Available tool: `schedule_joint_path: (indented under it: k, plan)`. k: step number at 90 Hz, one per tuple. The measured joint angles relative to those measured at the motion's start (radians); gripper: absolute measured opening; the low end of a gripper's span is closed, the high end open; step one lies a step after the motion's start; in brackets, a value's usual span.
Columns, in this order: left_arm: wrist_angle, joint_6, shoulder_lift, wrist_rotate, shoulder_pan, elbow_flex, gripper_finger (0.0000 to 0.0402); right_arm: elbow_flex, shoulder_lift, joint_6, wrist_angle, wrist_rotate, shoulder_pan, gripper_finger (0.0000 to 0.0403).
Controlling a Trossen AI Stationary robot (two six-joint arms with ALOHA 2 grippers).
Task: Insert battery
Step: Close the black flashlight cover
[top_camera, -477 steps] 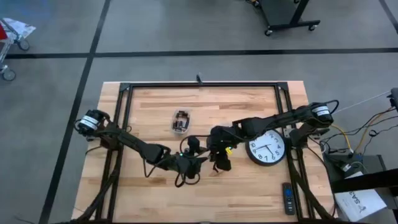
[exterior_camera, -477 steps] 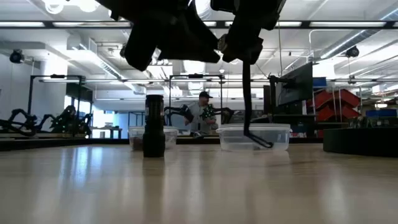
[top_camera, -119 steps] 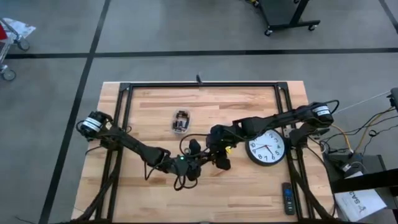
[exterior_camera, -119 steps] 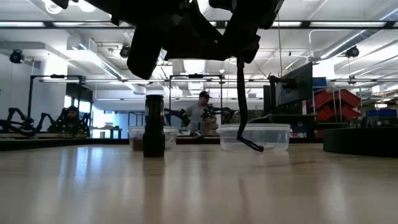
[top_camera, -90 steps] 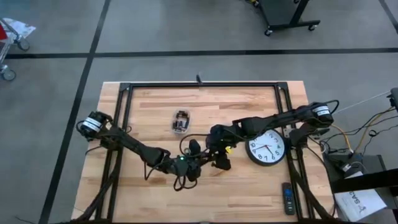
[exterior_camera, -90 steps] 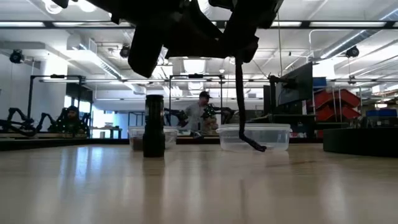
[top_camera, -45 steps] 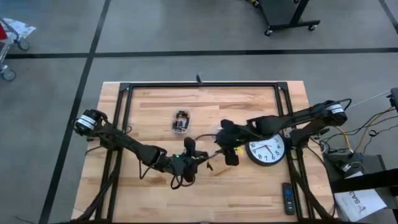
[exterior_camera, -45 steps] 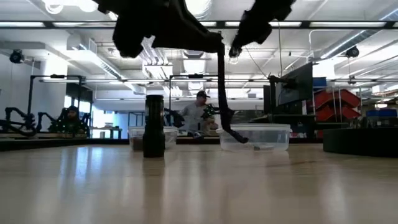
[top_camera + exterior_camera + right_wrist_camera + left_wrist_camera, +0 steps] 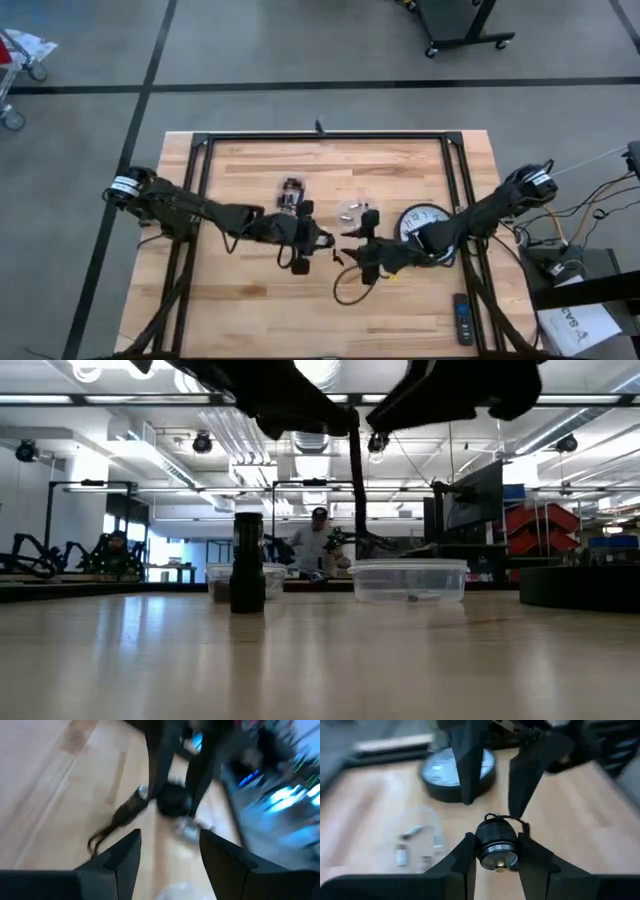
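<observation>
The flashlight's end cap, centre frame in our left wrist view, sits clamped in our left gripper (image 9: 303, 243) above the wooden table (image 9: 240, 300), our right gripper (image 9: 360, 254) spread and empty beside it, batteries (image 9: 402, 851) in a clear tub (image 9: 422, 840) left of centre.

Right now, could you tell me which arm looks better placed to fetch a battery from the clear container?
Probably the right. Its gripper is open and empty just beside the clear container, while the left gripper is already shut on the flashlight's end cap, so it seems best left holding that steady.
</observation>
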Motion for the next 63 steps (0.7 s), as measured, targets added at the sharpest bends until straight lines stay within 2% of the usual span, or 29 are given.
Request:
schedule_joint_path:
  k: [16,27,50,63]
  plan:
    - [0.001,-0.098,0.000,0.126,0.039,0.000,0.0089,0.064,0.080,-0.227,0.019,0.021,0.003,0.0176]
    - [0.030,-0.131,-0.014,0.186,0.040,-0.001,0.0089,0.121,0.115,-0.246,0.004,0.092,0.008,0.0168]
    - [0.056,-0.159,-0.111,0.206,0.039,-0.001,0.0089,0.257,0.131,-0.317,-0.026,0.201,0.017,0.0149]
    - [0.015,-0.134,-0.215,0.233,0.038,-0.001,0.0089,0.337,0.131,-0.467,-0.036,0.222,0.022,0.0139]
